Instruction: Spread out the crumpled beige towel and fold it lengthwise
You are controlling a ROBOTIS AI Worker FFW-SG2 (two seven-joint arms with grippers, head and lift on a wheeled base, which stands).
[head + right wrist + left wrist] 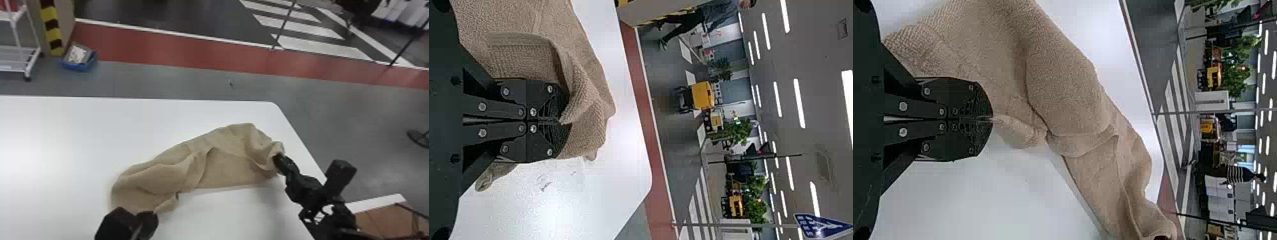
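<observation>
1. Beige is the colour of the towel (pixel 226 169), which lies crumpled on the white table (pixel 63 127), in a slanting arch between the two grippers.
2. The left gripper (pixel 149 216) is at the near side; its fingers are pressed together and pinch a small fold at the towel's near left corner.
3. The right gripper (pixel 277 158) is also clenched, and it grasps the towel at its right end.
4. The towel's right end is near the table's right edge, with a narrow band of white surface between them. This edge runs slanted from a rounded far corner.
5. To the left of the towel, the tabletop stretches widely, so the sideways room is larger there. Beyond the towel, a white strip lies before the far edge, narrower at the right side.
6. A smaller white area is between the grippers, along the towel's near edge.
7. In the right wrist view, a blue sign (pixel 821 226) bears white marks.
</observation>
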